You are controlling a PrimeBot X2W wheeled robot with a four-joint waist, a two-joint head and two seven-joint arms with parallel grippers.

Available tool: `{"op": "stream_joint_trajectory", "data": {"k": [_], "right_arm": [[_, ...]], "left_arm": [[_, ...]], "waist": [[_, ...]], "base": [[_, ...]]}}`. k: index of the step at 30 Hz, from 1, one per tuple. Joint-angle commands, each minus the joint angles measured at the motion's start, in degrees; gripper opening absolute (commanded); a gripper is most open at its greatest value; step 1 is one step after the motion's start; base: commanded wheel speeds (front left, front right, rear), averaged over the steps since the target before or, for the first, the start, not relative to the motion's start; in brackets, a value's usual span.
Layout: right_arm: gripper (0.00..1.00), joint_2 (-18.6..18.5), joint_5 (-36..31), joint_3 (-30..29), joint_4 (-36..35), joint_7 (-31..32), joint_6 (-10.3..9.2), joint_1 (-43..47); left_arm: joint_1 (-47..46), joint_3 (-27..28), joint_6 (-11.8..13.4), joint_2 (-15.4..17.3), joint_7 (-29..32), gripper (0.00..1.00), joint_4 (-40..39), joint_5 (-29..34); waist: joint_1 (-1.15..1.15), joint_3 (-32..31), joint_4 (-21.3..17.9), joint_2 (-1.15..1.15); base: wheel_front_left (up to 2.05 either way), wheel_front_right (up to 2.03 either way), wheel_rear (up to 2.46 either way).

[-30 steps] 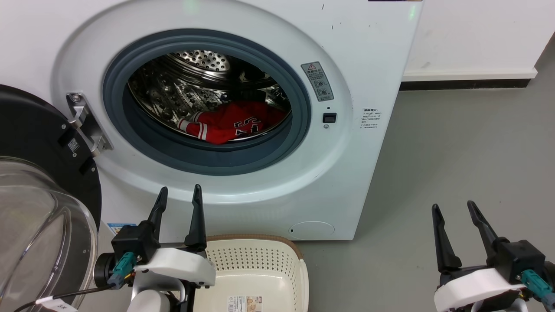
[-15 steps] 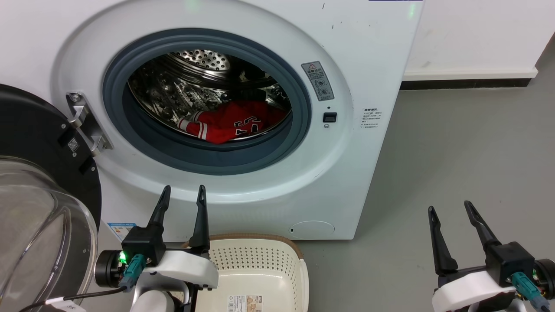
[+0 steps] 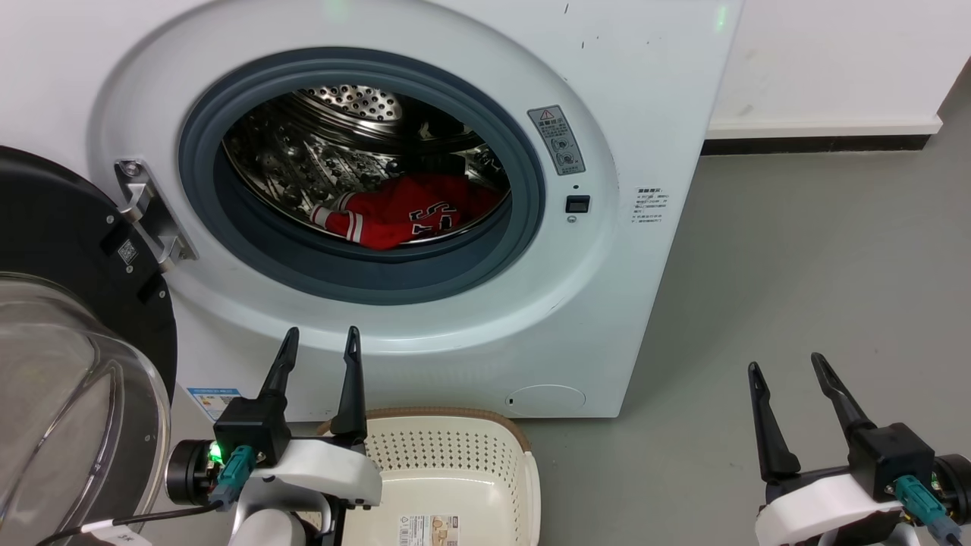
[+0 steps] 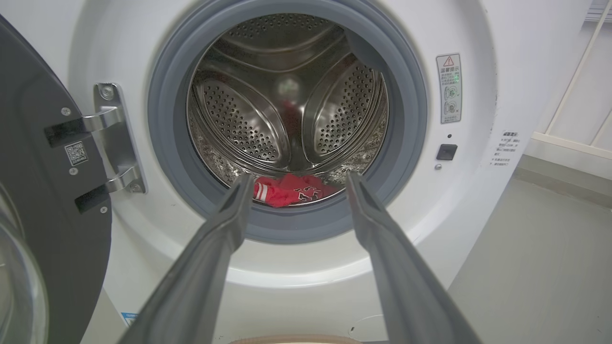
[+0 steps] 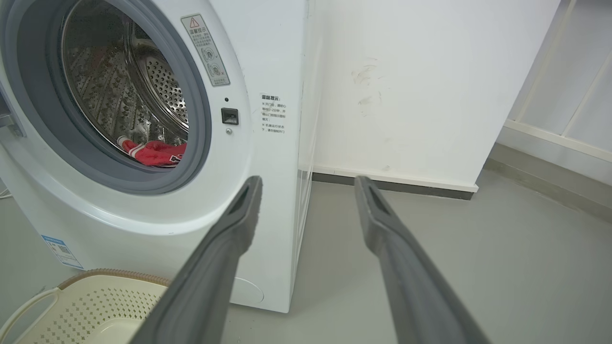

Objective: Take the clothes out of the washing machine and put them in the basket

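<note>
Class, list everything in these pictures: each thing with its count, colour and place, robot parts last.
washer: one, white, ahead, door open
door: one, black-rimmed glass, swung out at the left
seal: one, grey, around the opening
drum: one, steel, inside the washer
jersey: one, red, low in the drum
basket: one, cream with brown rim, on the floor before the washer
floor: grey, right of the washer
wall: white, behind
left gripper: one, dark fingers apart, by the basket
right gripper: one, dark fingers apart, over the floor

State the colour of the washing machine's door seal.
Grey; door seal clearest in head view.
</note>
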Motion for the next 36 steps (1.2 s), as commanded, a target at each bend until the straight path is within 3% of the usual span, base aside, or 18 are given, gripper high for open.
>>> {"op": "stream_joint_trajectory", "data": {"k": [1,10,20,25,27,36], "right_arm": [[1.0,0.03,0.26,0.01,0.13,-0.02,-0.02,-0.12],[1.0,0.04,0.83,0.64,-1.1,0.02,-0.02,-1.97],[1.0,0.05,1.87,3.12,-3.42,-0.73,-0.02,-6.36],[1.0,0.05,3.26,4.76,-2.94,-1.74,-0.02,-9.17],[1.0,0.06,4.73,6.19,-1.54,-2.64,-0.03,-11.43],[1.0,0.06,8.82,9.81,2.28,-3.9,-0.03,-16.19]], "left_arm": [[-0.18,-0.04,0.21,0.07,-0.15,1.0,0.14,0.52],[-3.37,1.19,0.73,0.08,-0.15,1.0,0.58,2.18],[-16.56,3.04,2.13,1.59,-0.14,1.0,7.07,3.8],[-24.77,3.48,2.45,4.54,1.1,1.0,12.98,4.82],[-31.05,3.29,2.55,7.4,3.45,1.0,17.06,6.12],[-43.99,1.77,1.43,14.83,10.44,1.0,25.23,9.75]], "waist": [[0.0,0.03,0.01,0.0],[0.0,2.74,-0.43,0.0],[0.0,12.68,-3.89,0.0],[0.0,18.05,-7.06,0.0],[0.0,21.87,-9.78,0.0],[0.0,27.92,-15.68,0.0]], "base": [[0.0,0.0,0.0],[0.0,0.0,0.0],[0.0,0.0,0.0],[0.0,0.0,0.0],[0.0,0.0,0.0],[0.0,0.0,0.0]]}}
